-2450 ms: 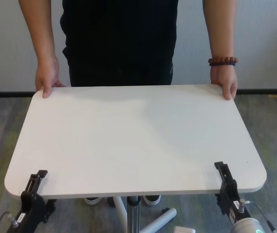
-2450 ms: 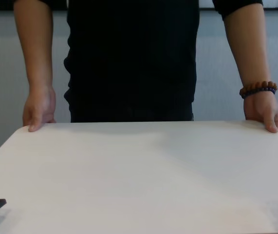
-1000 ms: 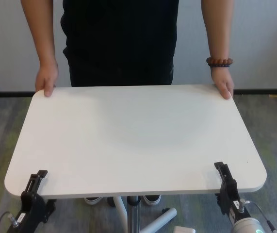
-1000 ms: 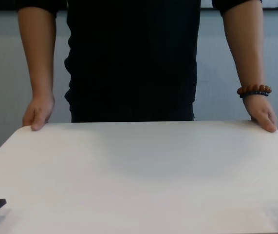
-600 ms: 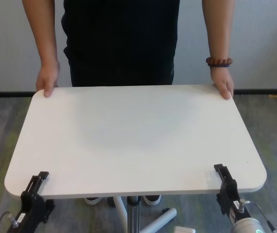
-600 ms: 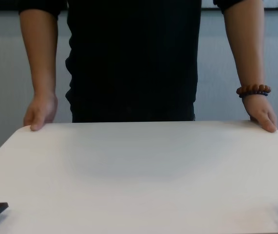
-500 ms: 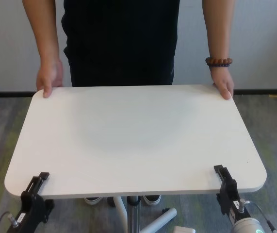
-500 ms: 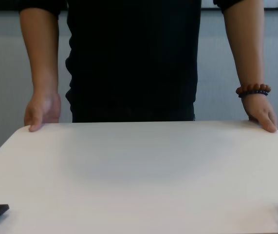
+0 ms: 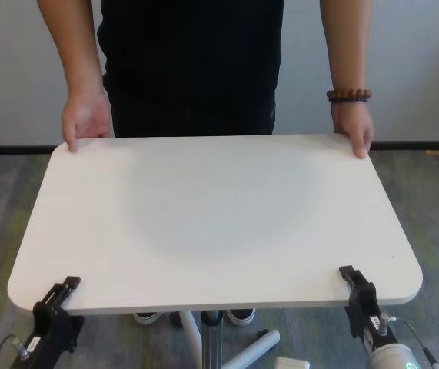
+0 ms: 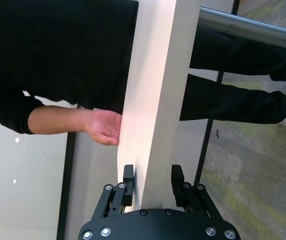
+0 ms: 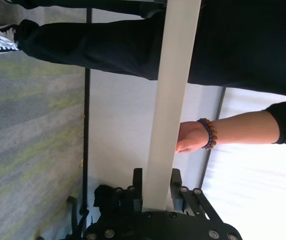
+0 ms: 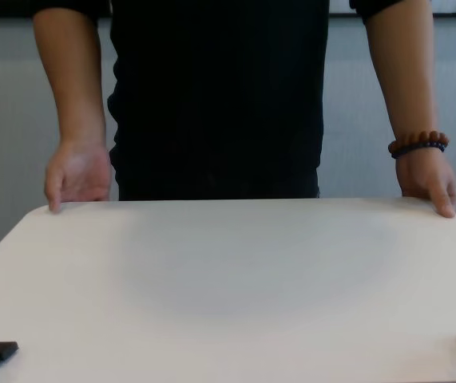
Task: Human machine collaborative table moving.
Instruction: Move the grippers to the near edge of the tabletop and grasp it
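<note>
**Two grippers and two hands share one tabletop**

Both grippers hold the near edge of the table (image 9: pixel 211 223), one close to each near corner. Our left gripper (image 10: pixel 153 182) has its fingers above and below the thin white board, and the left wrist view shows them loosely around it. Our right gripper (image 11: pixel 157 181) grasps the same edge in the same way near the other near corner. In the head view we see only their upper fingers lying on the board.

At the far edge of the table stands the human (image 9: pixel 192 61), in a black shirt. One hand (image 9: pixel 85 119) rests with fingertips on the far corner opposite our left gripper. The hand with the bead bracelet (image 9: pixel 354 129) holds the far corner opposite our right gripper. The table itself stands between us and the human, on a silver centre pole (image 10: pixel 248 27) over grey carpet.

We judge the board to be stiff and smooth, so it should not bend, but the fingers could slide along the edge if we pull at an angle. The single pole suggests that the table may tip or turn easily when one side pushes harder. The wide grip near both near corners looks right to us, because it resists turning. We think both arms should move together and follow the pace of the human.
</note>
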### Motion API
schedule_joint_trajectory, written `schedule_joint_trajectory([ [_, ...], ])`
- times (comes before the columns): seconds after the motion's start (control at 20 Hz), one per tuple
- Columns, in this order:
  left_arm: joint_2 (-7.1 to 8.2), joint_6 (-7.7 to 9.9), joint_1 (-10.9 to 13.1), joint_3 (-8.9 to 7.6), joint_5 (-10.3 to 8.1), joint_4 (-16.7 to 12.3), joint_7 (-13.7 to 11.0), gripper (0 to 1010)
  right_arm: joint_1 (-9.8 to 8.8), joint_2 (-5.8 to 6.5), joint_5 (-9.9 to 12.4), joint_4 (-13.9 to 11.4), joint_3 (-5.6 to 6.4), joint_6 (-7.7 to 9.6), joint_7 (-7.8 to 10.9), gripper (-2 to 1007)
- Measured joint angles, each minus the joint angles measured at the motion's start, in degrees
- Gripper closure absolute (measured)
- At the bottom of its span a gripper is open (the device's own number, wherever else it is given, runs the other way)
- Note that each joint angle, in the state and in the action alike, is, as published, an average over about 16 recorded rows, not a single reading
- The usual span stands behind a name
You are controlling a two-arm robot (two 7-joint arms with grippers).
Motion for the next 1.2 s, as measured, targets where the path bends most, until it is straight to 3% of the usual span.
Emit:
schedule_joint_trajectory([
  [0.45, 0.0, 0.0, 0.0, 0.0, 0.0, 0.0, 0.0, 593, 0.0, 0.0, 0.0, 0.0, 0.0, 0.0, -0.03, 757],
  [1.2, 0.0, 0.0, 0.0, 0.0, 0.01, 0.0, 0.0, 703, -0.01, 0.0, 0.0, 0.0, 0.0, 0.0, 0.01, 763],
])
